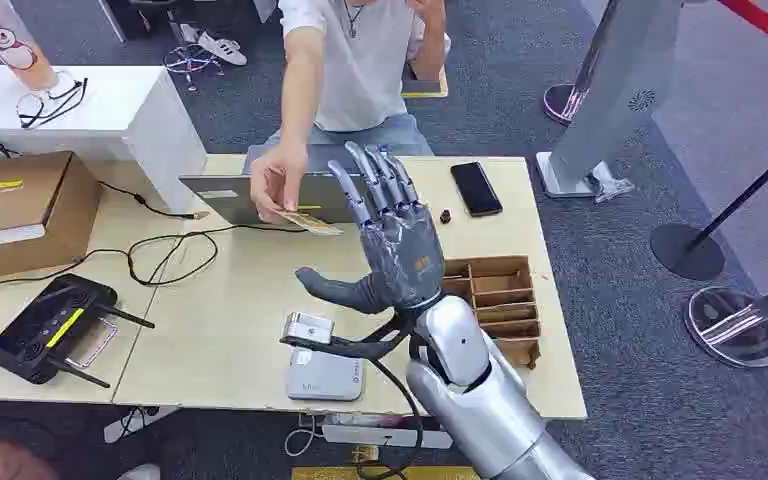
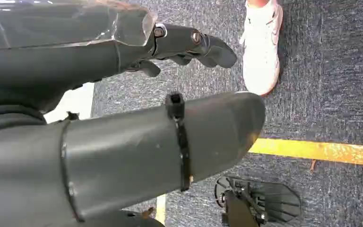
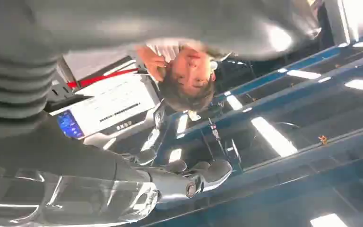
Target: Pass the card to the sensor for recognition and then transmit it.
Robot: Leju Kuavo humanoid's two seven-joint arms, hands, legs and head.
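Note:
A person's hand [image 1: 278, 180] reaches across the table and pinches a thin tan card [image 1: 305, 222] just above the tabletop. My right hand [image 1: 392, 245] is raised right beside the card with its fingers spread straight and nothing in it. Its fingertips [image 3: 196, 177] point toward the ceiling in the right wrist view. Below it, near the table's front edge, lies the white sensor box [image 1: 326, 377] with a small grey block [image 1: 307, 327] on a black arm over it. My left hand [image 2: 123, 118] hangs over blue carpet, fingers [image 2: 194, 42] loosely extended, holding nothing.
The wooden table [image 1: 230, 320] carries a cardboard box [image 1: 20, 210] and a black controller [image 1: 50, 330] on the left, a laptop [image 1: 250, 195], a phone [image 1: 476, 188] and a wooden divider tray [image 1: 495, 300]. Cables cross it. Stanchion bases [image 1: 687, 250] stand to the right.

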